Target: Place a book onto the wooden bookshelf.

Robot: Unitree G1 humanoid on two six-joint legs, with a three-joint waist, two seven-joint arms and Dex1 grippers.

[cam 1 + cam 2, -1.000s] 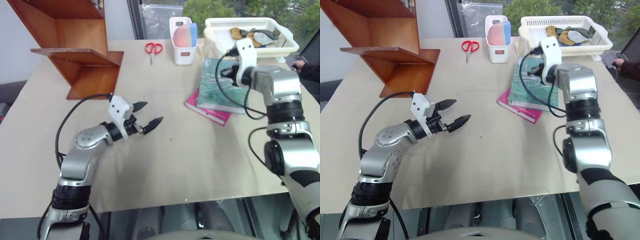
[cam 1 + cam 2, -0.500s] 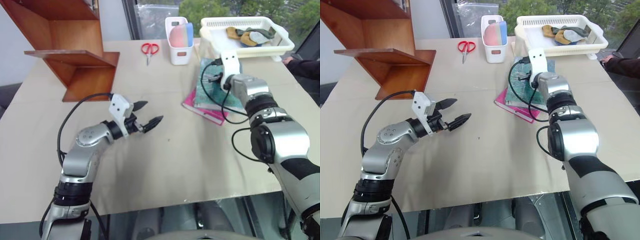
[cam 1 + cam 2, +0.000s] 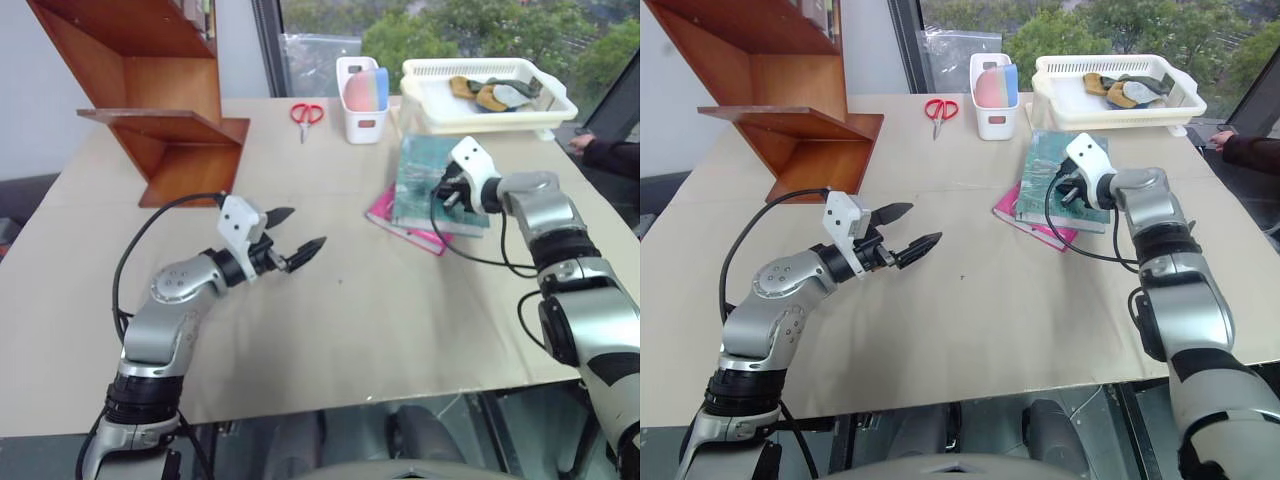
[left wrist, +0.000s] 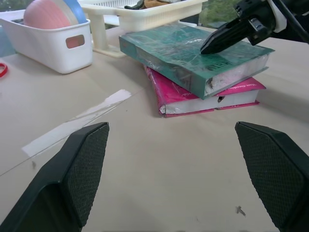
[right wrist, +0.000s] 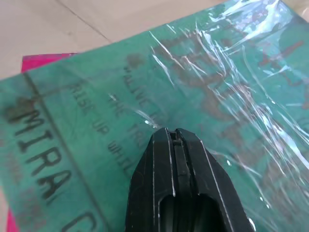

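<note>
The left tool (image 3: 296, 246) is seen nearest, held above the bare front half of the table (image 3: 350, 330) with its two black fingers spread wide and nothing between them. Further back and to the right, the right tool (image 4: 212, 44) is found with its fingers pressed together, holding nothing; its tip is set down on or just above the glossy cover of the book (image 3: 435, 168), and contact cannot be confirmed. The book, teal-green and plastic-wrapped, is laid flat on top of a magenta-pink book (image 3: 405, 222), whose edge is left showing toward the near side and the left. A strip of clear tape (image 4: 77, 128) is seen stuck to the table between the left tool and the books. Beyond the books, a white bin (image 3: 362, 110) with pink and blue contents is placed, with red scissors (image 3: 306, 114) to its left and a white basket (image 3: 485, 105) of mixed items to its right. At the far left corner the wooden bookshelf (image 3: 165, 95) is stood, well apart from the book. A person's sleeve (image 3: 610, 155) is visible at the right edge.
</note>
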